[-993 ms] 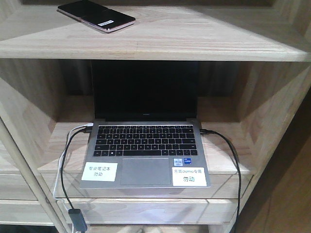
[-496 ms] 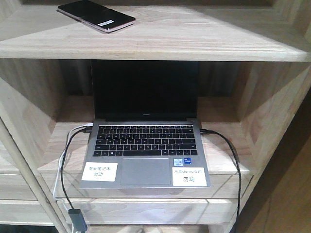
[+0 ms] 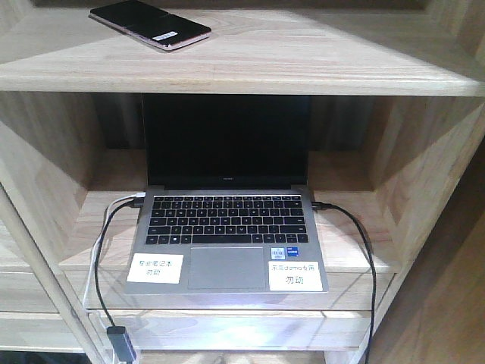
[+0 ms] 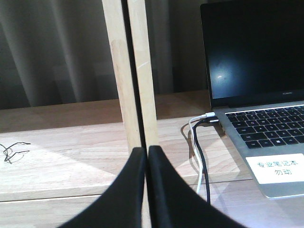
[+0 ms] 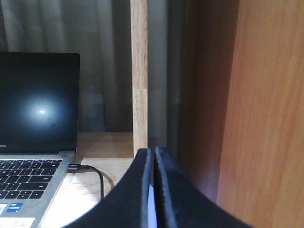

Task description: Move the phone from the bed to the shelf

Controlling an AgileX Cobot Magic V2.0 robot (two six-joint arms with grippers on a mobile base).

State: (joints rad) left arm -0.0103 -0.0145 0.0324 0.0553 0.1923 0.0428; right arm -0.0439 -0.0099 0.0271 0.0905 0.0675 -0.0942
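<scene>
Nothing moves across the last sec: phone (image 3: 150, 25) sits flat on the upper plank of the shelf (image 3: 303, 61), same spot, far left, nothing touching it. So you can treat the placing as done, imo. Laptop (image 3: 227, 227) on the plank below is unchanged, cables too. Left gripper (image 4: 146, 190) has its fingers pressed together, empty, low by the shelf post. Right gripper (image 5: 153, 190) likewise closed on nothing, near the laptop's right side. Bed isn't in view.
</scene>
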